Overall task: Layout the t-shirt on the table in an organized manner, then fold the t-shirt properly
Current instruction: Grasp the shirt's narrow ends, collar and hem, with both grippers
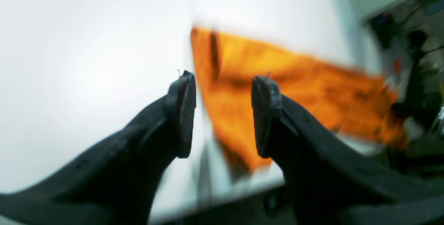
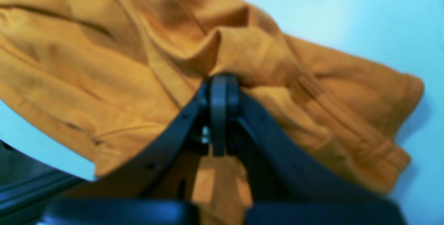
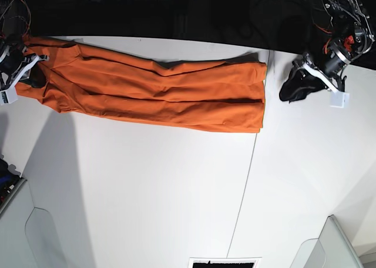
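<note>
The orange t-shirt [image 3: 158, 91] lies stretched in a long band across the far part of the white table [image 3: 147, 186]. At its left end my right gripper [image 3: 32, 74] is shut on it. The right wrist view shows the closed jaws [image 2: 222, 86] pinching a fold of fabric [image 2: 104, 62] close to a sleeve with a hemmed cuff [image 2: 412, 89]. My left gripper [image 3: 292, 89] hangs open just right of the shirt's other end, apart from it. In the blurred left wrist view its fingers [image 1: 182, 114] stand wide, nothing between them, with the shirt [image 1: 295, 89] beyond.
A thin dark seam [image 3: 249, 162] crosses the table from far to near. Clear plastic corner pieces [image 3: 41, 233] [image 3: 329, 244] sit at the near left and right. A dark slot [image 3: 223, 262] lies at the near edge. Cables and equipment [image 3: 346, 9] crowd the left edge.
</note>
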`<action>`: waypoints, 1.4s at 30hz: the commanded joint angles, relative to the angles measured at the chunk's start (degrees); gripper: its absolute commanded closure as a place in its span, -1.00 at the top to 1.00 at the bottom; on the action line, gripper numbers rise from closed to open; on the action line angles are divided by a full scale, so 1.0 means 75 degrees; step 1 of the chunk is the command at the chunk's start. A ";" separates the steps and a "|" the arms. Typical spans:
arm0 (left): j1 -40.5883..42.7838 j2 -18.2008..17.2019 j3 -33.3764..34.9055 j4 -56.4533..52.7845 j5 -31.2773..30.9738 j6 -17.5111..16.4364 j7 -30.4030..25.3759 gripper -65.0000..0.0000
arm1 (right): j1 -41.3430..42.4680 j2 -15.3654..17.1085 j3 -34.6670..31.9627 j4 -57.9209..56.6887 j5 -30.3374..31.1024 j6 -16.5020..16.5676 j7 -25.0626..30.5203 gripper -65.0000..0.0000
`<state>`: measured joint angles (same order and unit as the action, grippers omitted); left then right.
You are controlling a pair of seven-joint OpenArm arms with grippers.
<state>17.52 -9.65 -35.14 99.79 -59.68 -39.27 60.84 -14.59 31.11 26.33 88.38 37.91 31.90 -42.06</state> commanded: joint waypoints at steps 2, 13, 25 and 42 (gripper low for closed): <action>-0.0175 -0.0166 0.0029 0.0137 -0.0265 -0.0098 -0.0280 -0.12 | 0.0015 0.0187 0.0082 0.0099 0.0090 -0.0026 0.0117 -1.00; -0.0329 -0.0796 0.1638 -0.0009 0.1233 -0.0098 -0.0737 0.22 | 0.0012 0.0184 0.0082 0.0099 0.0181 -0.0023 0.0117 -1.00; -0.0938 -0.0790 0.2588 -0.0799 0.2110 -0.0098 -0.0880 0.28 | 0.0012 0.0184 0.0082 0.0099 0.0181 -0.0023 0.0105 -1.00; -0.0956 -0.0679 0.2865 -0.0799 0.2025 0.0364 -0.1311 0.28 | 0.0012 0.0184 0.0082 0.0099 0.0207 -0.0023 0.0058 -1.00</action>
<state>10.92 -14.28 -13.47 93.08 -43.72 -36.40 52.14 -14.76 31.27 26.37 88.38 38.54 31.88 -42.52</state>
